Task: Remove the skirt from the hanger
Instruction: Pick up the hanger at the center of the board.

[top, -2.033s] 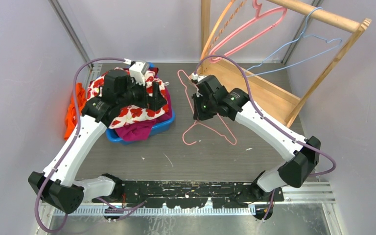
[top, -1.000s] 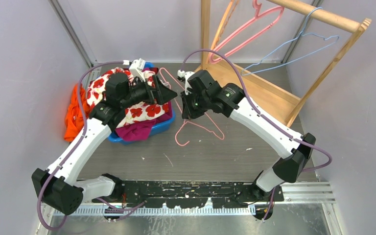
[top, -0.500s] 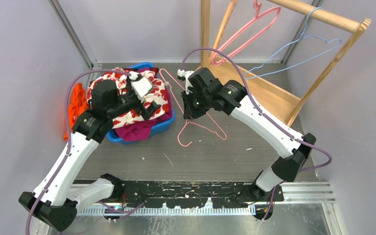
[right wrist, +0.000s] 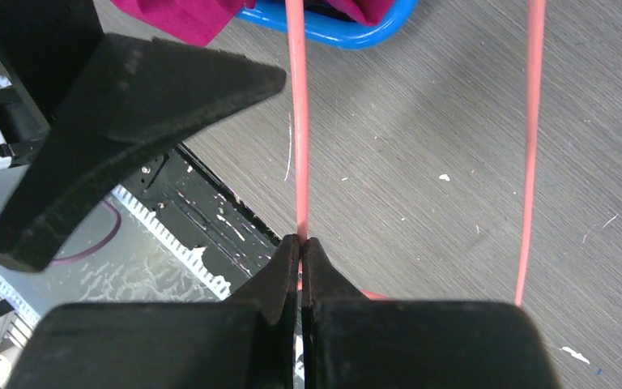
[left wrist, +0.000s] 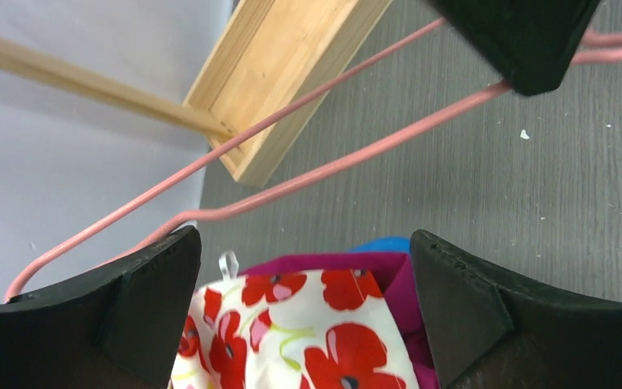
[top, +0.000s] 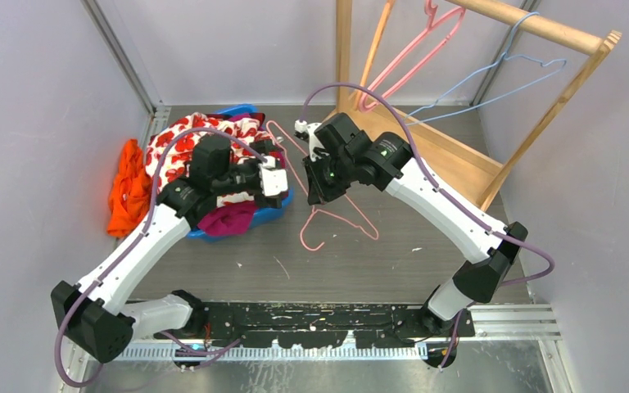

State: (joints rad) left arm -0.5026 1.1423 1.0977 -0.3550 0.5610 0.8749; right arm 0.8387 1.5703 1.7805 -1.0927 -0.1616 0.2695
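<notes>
1. Grey table (top: 336, 270): my two arms reach out over it from its near edge.

2. My right gripper (right wrist: 300, 243): the jaws are pressed together on one wire of the thin pink wire hanger (right wrist: 296, 121), near the middle of the table. A second wire of the hanger runs beside the clamped one, apart from it. I cannot tell whether the hanger's lower end touches the table.

3. My left gripper (left wrist: 301, 235): the jaws stand wide apart and hold nothing. It hangs above the right-hand rim of the blue plastic basket (right wrist: 348, 34), just left of the hanger and not touching it.

4. White skirt with red flowers (top: 182, 141): it lies heaped in the blue basket, towards the far left of the table, apart from the hanger. A magenta cloth (top: 229, 219) lies under it and spills over the basket's near rim.

5. Crumpled orange cloth (top: 129, 188): it lies on the table just beside the basket, at the left edge.

6. Wooden clothes rack (top: 426, 147): it stands in the far right corner. A pink hanger (top: 409, 53), an orange hanger (top: 377, 33) and a pale blue hanger (top: 491, 78) hang from its rail.
</notes>
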